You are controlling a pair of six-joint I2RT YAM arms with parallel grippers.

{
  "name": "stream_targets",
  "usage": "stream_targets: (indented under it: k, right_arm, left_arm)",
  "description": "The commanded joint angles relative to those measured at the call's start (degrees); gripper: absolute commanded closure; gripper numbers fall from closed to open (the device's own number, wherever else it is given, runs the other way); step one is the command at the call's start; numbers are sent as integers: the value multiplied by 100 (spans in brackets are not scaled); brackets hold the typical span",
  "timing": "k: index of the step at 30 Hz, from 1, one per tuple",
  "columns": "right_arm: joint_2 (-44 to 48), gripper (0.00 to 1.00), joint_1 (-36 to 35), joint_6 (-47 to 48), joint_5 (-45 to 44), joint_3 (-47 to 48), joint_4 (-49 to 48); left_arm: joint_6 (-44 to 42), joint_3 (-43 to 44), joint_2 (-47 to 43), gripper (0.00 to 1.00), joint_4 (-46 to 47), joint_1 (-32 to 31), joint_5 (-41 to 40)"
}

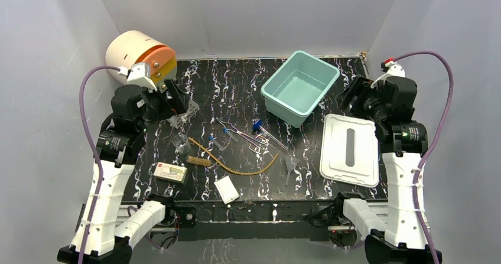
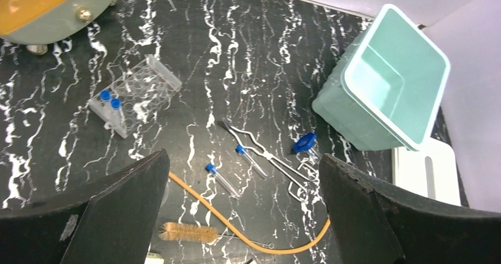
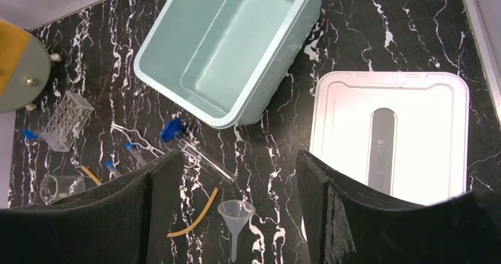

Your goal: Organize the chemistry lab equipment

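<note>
The lab items lie scattered on the black marbled table. A clear rack (image 1: 180, 119) with blue-capped tubes (image 2: 112, 104) sits at the left, with a small beaker (image 1: 182, 143) near it. Metal tongs (image 1: 239, 133), blue-capped tubes, a long tan rubber tube (image 1: 242, 168), a brush (image 1: 198, 161), a clear funnel (image 1: 289, 168) and a white packet (image 1: 226, 188) lie in the middle. My left gripper (image 1: 177, 98) is open and empty, raised above the rack (image 2: 134, 95). My right gripper (image 1: 350, 95) is open and empty, raised over the back right of the table.
A teal tub (image 1: 300, 88) stands at the back centre, empty inside. A flat white slotted lid (image 1: 350, 149) lies at the right. A round pink and orange device (image 1: 140, 54) stands at the back left. A small labelled box (image 1: 170, 171) lies at the front left.
</note>
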State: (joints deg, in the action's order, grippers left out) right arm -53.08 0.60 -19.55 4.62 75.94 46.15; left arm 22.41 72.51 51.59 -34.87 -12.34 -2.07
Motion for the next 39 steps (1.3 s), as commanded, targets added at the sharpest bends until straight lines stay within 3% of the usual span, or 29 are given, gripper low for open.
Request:
stream_targets:
  k: [1, 6, 14, 19, 23, 29, 34, 39]
  right_arm:
    - [174, 21, -36, -131, 230, -104, 91]
    - [327, 19, -45, -175, 619, -274, 681]
    - [748, 17, -47, -401, 1412, -1316, 1451]
    - [903, 21, -58, -710, 1518, -2049, 1650]
    - [1017, 23, -53, -1023, 1838, -2756, 1420]
    - [1164, 25, -52, -1511, 2401, -3723, 225]
    - [951, 25, -1013, -1730, 1793, -3974, -466]
    - [671, 27, -2241, -2148, 321, -4013, -798]
  left_arm:
    - [142, -182, -315, 2, 358, -5, 536]
    - [236, -356, -419, 2, 404, -99, 815]
    - [165, -675, -181, 2, 999, -151, 2553]
    - [467, -882, 68, 2, 1278, -221, 2828]
    - [702, -1055, 305, 2, 1485, -317, 2998]
    - [791, -1142, 644, 2, 1531, -439, 2954]
    - [812, -1104, 890, 2, 1558, -510, 2931]
    - [920, -1087, 1083, 2, 1589, -524, 2864]
